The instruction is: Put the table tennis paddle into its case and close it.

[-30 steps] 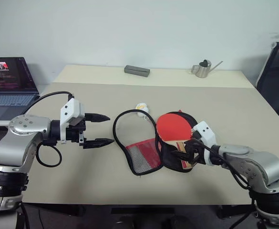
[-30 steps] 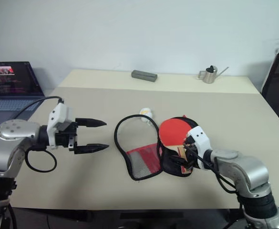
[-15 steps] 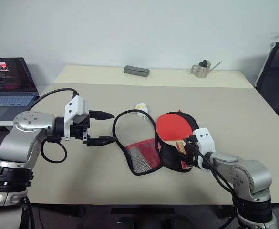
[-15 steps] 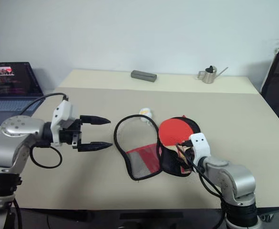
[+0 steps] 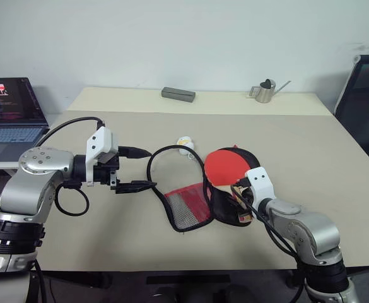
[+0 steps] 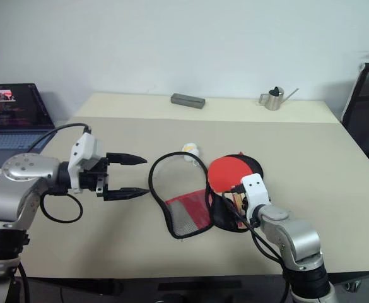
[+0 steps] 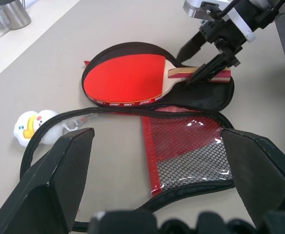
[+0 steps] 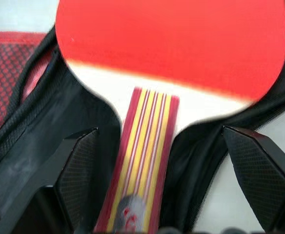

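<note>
Straddling the table tennis paddle (image 8: pixel 147 161) handle, right gripper (image 7: pixel 200 66) jaws spread (left gripper (image 5: pixel 137 169) likewise), case (image 7: pixel 200 97) beneath.

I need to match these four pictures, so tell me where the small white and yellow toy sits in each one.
Left eye view: toy at the middle of the table, just beyond the open case.
Right eye view: toy at the middle, just beyond the case's zip loop.
Left wrist view: toy at the left edge, beside the loop.
Right wrist view: not in it.
Shared landmark: the red paddle.

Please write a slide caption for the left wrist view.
Paddle lies in the open case; right gripper open over its handle.
</note>
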